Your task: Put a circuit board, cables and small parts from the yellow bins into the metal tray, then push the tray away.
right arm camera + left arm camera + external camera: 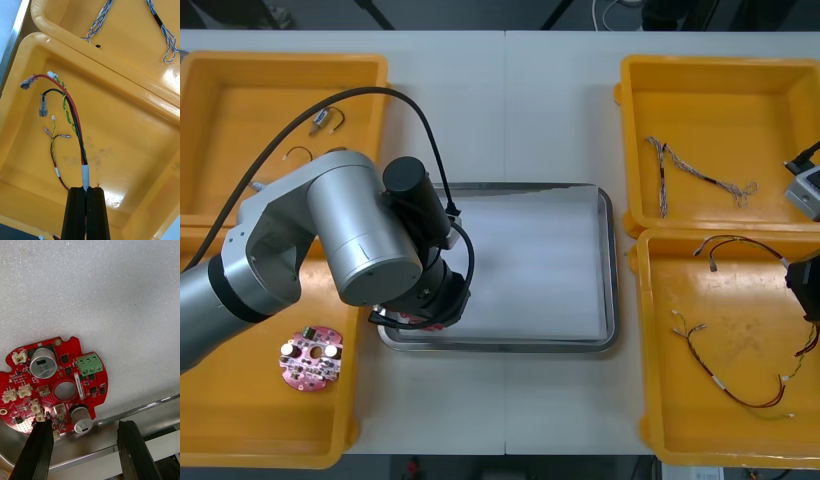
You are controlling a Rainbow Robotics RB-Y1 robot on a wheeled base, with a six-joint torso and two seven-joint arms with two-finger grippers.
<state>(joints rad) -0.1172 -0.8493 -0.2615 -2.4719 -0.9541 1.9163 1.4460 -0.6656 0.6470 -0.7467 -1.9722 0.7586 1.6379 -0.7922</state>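
A round red circuit board (56,386) lies on the white inside of the metal tray (612,260), by its near left corner. My left gripper (84,423) stands open over it, one finger (35,450) at the board's edge and the other clear of it. In the front view the left arm's wrist (425,290) covers that corner, and a bit of the red board (420,323) peeks out. My right gripper (87,189) is shut on the white-taped part of a black and red cable (75,120) over the near right bin (660,400); that gripper (805,290) sits at the edge.
A second circuit board (310,358) lies in the near left bin. A red and yellow cable (720,370) rests in the near right bin. The far right bin holds blue and white cables (700,175). Small metal parts (325,120) lie in the far left bin.
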